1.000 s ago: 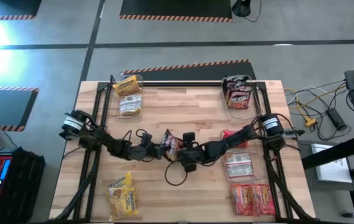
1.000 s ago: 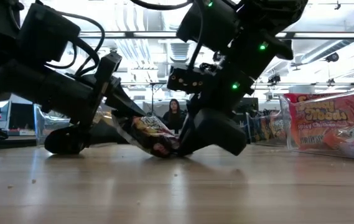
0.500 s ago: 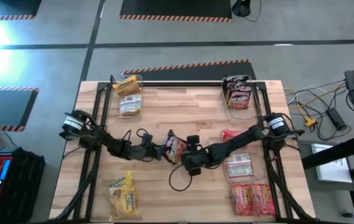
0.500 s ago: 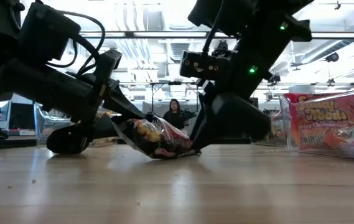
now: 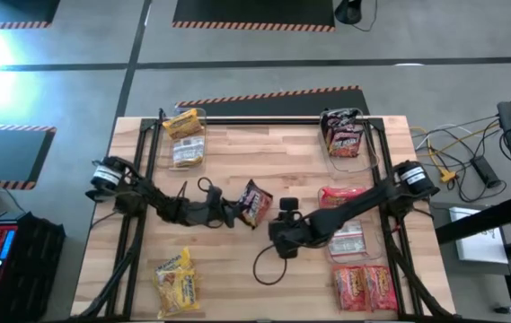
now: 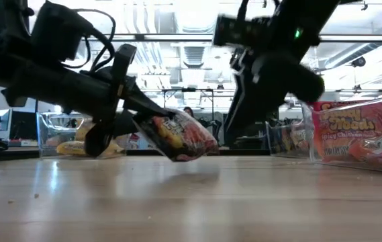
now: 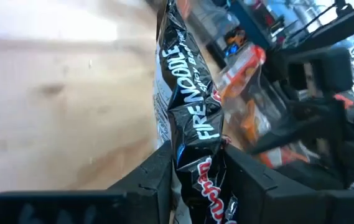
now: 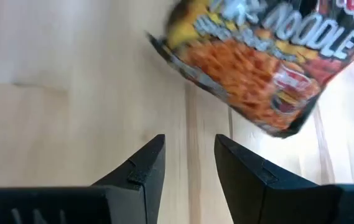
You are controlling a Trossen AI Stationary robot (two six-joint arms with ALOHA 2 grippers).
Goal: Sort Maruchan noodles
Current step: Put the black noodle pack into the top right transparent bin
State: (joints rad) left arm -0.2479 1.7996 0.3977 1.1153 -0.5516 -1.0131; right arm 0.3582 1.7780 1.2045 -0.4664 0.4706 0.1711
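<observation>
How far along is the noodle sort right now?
Done: yellow packets sit in the far-left bin, dark and red ones in the far-right bin. In hand: the left gripper pinches a black packet just off the table; the right gripper is partly open and empty beside it. Left: binning that packet, plus the yellow and red packets at the near edge.

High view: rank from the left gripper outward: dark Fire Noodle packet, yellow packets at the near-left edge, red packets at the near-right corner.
1. Dark Fire Noodle packet: in the left gripper, mid-table.
2. Yellow packets: near-left edge.
3. Red packets: near-right corner, farthest.
</observation>
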